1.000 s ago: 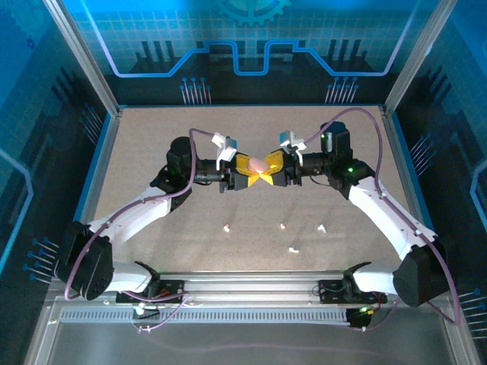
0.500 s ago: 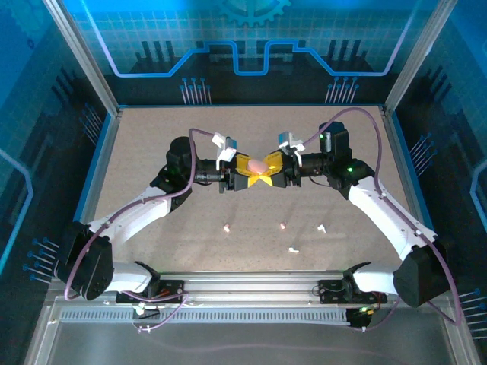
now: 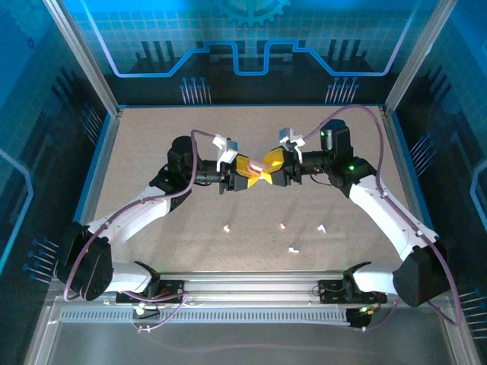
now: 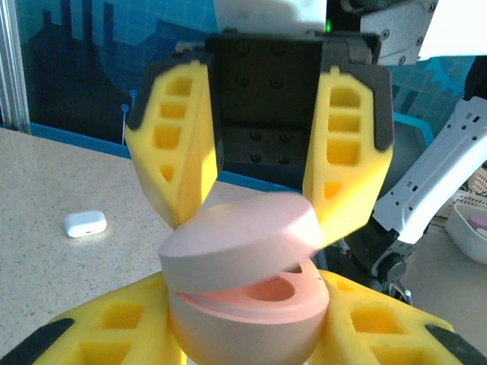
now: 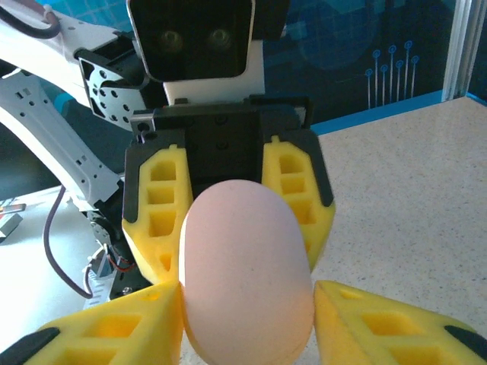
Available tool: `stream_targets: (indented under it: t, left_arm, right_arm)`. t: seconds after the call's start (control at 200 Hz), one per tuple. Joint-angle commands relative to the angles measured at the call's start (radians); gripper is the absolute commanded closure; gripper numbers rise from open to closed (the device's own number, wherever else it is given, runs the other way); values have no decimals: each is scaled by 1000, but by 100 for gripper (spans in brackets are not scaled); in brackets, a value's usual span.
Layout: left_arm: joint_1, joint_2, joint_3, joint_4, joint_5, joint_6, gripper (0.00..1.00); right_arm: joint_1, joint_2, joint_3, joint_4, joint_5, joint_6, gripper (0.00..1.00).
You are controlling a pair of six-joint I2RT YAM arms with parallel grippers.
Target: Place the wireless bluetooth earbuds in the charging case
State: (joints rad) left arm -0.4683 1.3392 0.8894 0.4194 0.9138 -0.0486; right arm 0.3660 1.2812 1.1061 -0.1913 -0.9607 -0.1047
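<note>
While my left gripper [image 3: 249,175] points in from the left above the middle of the surface [image 3: 144,144], its yellow fingers are clamped on the lower half of the pink charging case [image 4: 243,312], holding it off the surface. From my left wrist I see the lid [image 4: 237,232] tilted up at one side, with a gap over the hollowed top of the base.

Just right of it, my right gripper [image 3: 268,166] points in from the right, nose to nose with the left one. Its fingers stand on either side of the lid, and I cannot tell whether they press on it or sit just off it. From my right wrist the case shows as a smooth pink oval between my own fingertips, with the left gripper's fingers behind it.

Nearer to me, well apart from the case, lie the leftmost earbud [image 3: 227,226], the middle earbud [image 3: 283,225], the nearest earbud [image 3: 293,249] closer to my bases, and the rightmost earbud [image 3: 322,227], all loose on the surface.

My left wrist view also has a small white case [image 4: 84,223] lying flat on the surface, well apart from the pink one.
</note>
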Motion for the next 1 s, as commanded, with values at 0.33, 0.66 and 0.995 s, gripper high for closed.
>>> stream_targets:
  t: [0.33,0.66,0.995]
  left_arm:
    - [-9,-16,5,15,29,5,67]
    - [-18,-5,0,40,30,-5,63]
    - [-23,12,-12,96,19,-27,63]
  right_arm:
    - [12,-8,33,29,117,-2,60]
    - [25,10,81,-21,85,-55,75]
    - [27,28,129,-116,70,-122,84]
